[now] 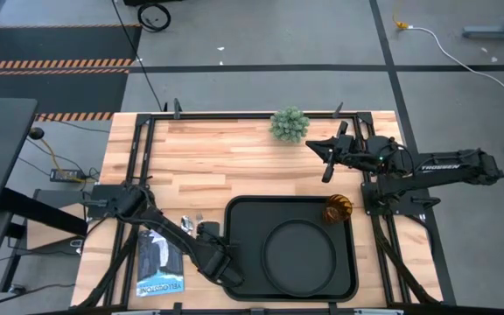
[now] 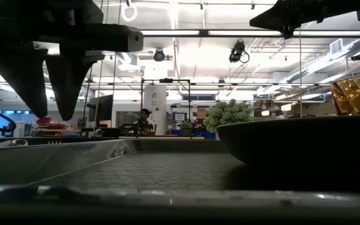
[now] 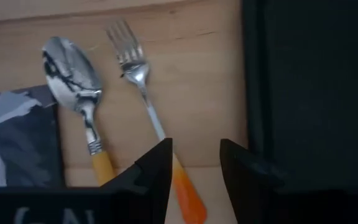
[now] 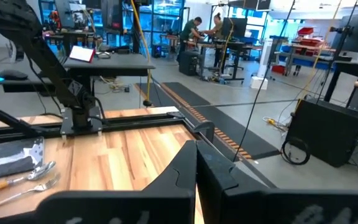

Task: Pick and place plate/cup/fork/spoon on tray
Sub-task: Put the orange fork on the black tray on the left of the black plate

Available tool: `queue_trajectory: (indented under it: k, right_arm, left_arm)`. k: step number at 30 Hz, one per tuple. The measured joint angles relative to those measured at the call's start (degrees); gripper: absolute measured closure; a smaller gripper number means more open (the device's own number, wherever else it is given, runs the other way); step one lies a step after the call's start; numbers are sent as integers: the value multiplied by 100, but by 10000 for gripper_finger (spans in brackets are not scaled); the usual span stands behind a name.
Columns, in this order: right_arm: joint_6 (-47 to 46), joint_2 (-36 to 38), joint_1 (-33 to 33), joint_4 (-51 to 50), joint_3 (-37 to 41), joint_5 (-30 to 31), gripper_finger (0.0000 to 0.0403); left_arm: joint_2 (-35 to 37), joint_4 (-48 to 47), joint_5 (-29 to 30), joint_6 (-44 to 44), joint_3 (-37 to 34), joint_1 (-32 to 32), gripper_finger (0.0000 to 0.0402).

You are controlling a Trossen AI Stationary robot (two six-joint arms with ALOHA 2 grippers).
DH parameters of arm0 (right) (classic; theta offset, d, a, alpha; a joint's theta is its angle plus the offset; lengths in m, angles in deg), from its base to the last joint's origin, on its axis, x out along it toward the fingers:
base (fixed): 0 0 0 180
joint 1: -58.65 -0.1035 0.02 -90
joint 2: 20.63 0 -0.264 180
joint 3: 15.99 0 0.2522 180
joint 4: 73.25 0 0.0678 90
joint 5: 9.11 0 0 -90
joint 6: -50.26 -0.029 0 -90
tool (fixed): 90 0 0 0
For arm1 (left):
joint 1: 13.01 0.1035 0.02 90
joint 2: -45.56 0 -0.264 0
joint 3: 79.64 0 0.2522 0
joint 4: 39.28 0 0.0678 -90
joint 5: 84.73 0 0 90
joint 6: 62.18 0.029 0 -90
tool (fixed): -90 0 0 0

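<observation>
Two dark fingers (image 3: 157, 168) of the left gripper (image 3: 194, 163) fill the near edge of the left wrist view, jaws parted by a narrow gap and holding nothing. Between them shows the thin orange handle of the slim silver-tined fork (image 3: 148, 106), which lies flat on the pale wooden bench (image 1: 208, 157). Just beside the fork, and roughly parallel to it, lies the small spoon with a silver oval bowl and an orange handle (image 3: 79, 93); its bowl is next to a grey-and-black printed packet (image 3: 11, 137). On the fork's other side runs the raised rim of the large black rectangular tray (image 3: 253, 81).

From above, the left gripper (image 1: 221, 260) hovers at the tray's (image 1: 234, 214) left edge near the front of the bench, with fork and spoon (image 1: 191, 220) just left of the tray. The round matte black plate (image 1: 300, 254) sits inside the tray, and the small amber translucent tumbler (image 1: 338, 210) stands in the tray's far right corner, apart from the plate.

The right gripper (image 1: 326, 157) hangs raised over the back right of the bench, near a small green bushy plant (image 1: 289, 125); its jaws are pressed together and empty, as the right wrist view shows (image 4: 196, 165).
</observation>
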Motion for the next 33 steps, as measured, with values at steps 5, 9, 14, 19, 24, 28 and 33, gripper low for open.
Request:
queue_trajectory:
  k: [5, 9, 14, 19, 24, 28, 33]
  right_arm:
    - [-4, -5, 0, 29, 0, 0, 396]
    - [-44, -6, 0, 28, 0, -2, 396]
    - [-17, -6, 0, 28, 0, -25, 396]
    - [26, -6, 0, 65, 0, -39, 396]
    - [17, -6, 2, 49, 0, -328, 396]
    - [2, -6, 0, 20, 0, -454, 396]
    - [-5, -6, 2, 170, 0, -455, 396]
  left_arm:
    - [2, -79, -259, -276, 0, 60, 260]
    - [2, -115, -275, -343, 0, 90, 260]
    - [2, -300, -314, -497, 0, 93, 260]
    - [1, -198, -338, -542, 0, 184, 260]
    - [-167, -207, -508, -531, 2, 348, 260]
    - [-114, -975, -971, -603, -4, 334, 260]
    - [138, -1174, -739, -613, 7, 293, 260]
